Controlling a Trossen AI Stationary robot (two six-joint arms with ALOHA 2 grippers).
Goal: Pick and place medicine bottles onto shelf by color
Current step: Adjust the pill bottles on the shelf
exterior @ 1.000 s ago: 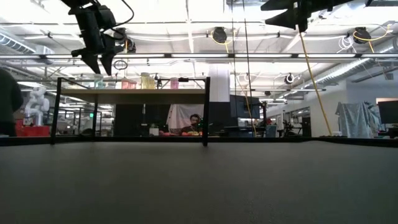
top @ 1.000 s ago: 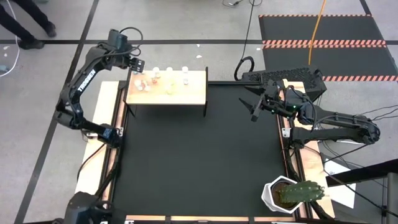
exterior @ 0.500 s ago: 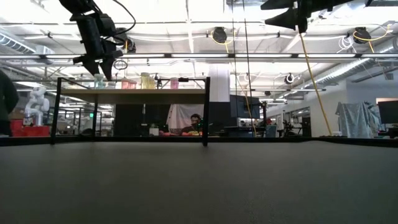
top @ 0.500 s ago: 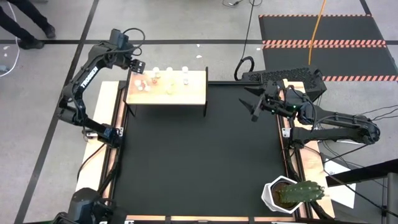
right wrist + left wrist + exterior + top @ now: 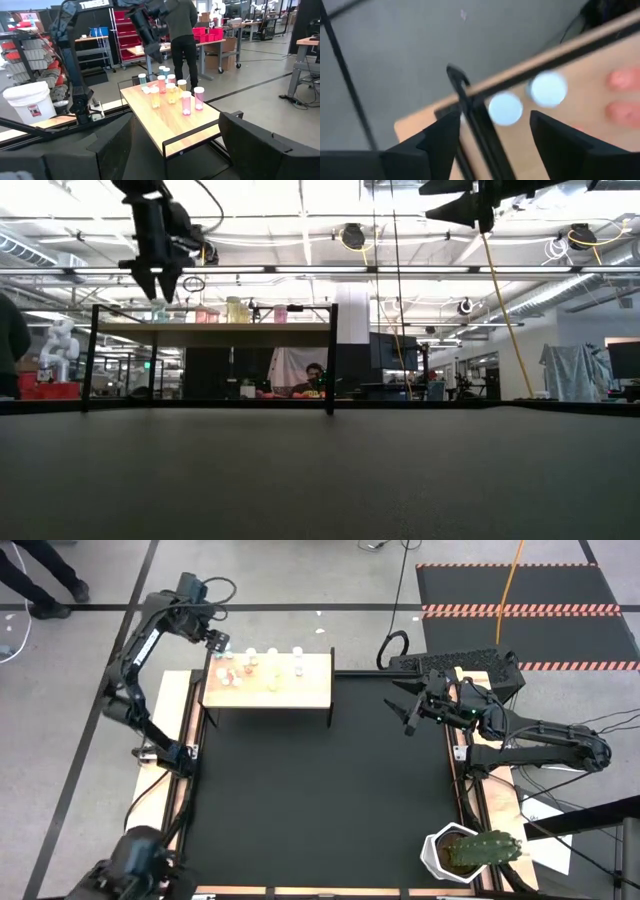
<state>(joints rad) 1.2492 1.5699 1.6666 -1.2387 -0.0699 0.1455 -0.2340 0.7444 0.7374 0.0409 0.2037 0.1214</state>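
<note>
Several medicine bottles [image 5: 258, 666] with white caps and blue, pink or yellow bodies stand upright in a cluster on the far left part of the pale-wood shelf [image 5: 292, 692]; the right wrist view shows the bottles [image 5: 171, 92] well. My left gripper [image 5: 214, 641] hangs open above the shelf's far-left corner, pointing down, empty. In its wrist view, two white caps [image 5: 505, 108] show between the open fingers, just below them. My right gripper [image 5: 408, 720] waits open and level over the table's right side, facing the shelf [image 5: 172, 120].
A white pot with a green cactus [image 5: 462, 852] stands at the near right corner. The black mat [image 5: 320, 800] in front of the shelf is bare. A dark device [image 5: 455, 664] lies beyond the right arm. A person [image 5: 182, 37] stands behind the table.
My left gripper has shifted a little toward the table's far edge, off the bottle cluster toward the shelf's far-left corner, and has tipped to point more steeply down. The bottles and my right gripper have kept still.
</note>
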